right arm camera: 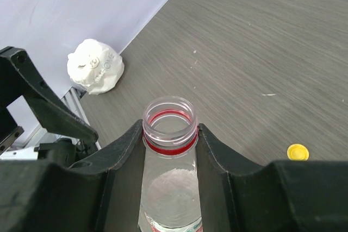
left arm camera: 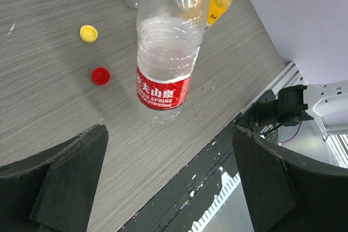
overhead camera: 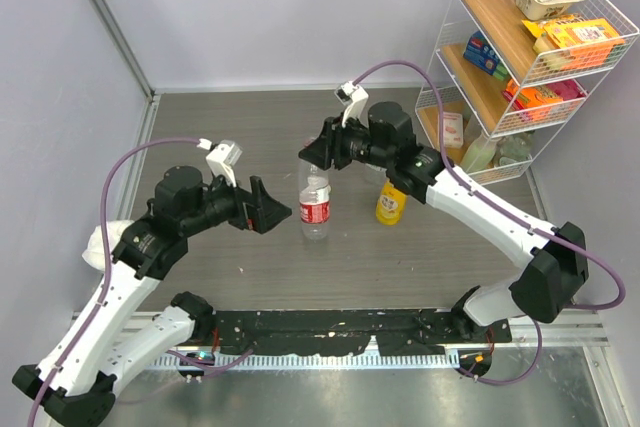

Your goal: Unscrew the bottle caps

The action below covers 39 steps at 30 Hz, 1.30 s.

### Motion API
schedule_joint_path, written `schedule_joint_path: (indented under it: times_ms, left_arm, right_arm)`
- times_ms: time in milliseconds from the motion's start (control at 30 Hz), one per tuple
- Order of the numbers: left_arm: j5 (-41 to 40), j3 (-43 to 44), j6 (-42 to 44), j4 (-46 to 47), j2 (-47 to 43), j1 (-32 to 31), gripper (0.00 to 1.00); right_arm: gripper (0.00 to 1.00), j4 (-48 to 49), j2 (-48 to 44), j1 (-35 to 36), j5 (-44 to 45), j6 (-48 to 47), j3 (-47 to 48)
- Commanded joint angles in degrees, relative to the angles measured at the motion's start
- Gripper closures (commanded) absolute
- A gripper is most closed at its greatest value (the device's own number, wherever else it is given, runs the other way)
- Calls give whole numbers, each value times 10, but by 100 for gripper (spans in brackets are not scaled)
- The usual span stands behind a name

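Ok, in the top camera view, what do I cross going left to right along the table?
White crumpled wad → left gripper → red-label bottle → yellow bottle → wire shelf rack. The right gripper sits over the red-label bottle, so it's left out.

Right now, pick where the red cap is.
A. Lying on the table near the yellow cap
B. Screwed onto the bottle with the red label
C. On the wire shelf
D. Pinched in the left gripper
A: the red cap lies loose on the table close to the yellow cap, and the red-label bottle has a bare, open mouth.
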Motion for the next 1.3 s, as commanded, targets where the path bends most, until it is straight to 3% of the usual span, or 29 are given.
schedule_joint_path:
  times_ms: [0,600,1000,1267]
  left_arm:
    - [-2,21,9,2,-13,1,0]
    - [0,8,9,1,-23,1,0]
    - [4,7,9,-12,-37,1,0]
    - [-1,0,7,-18,-54,1,0]
  right_arm:
    - [98,88,-21,12,63,-11,-27]
    - [99,271,-9,98,247,-84,-119]
    - [98,476,23,150,335,-131,-201]
    - [96,612,69,190,379,-262,-245]
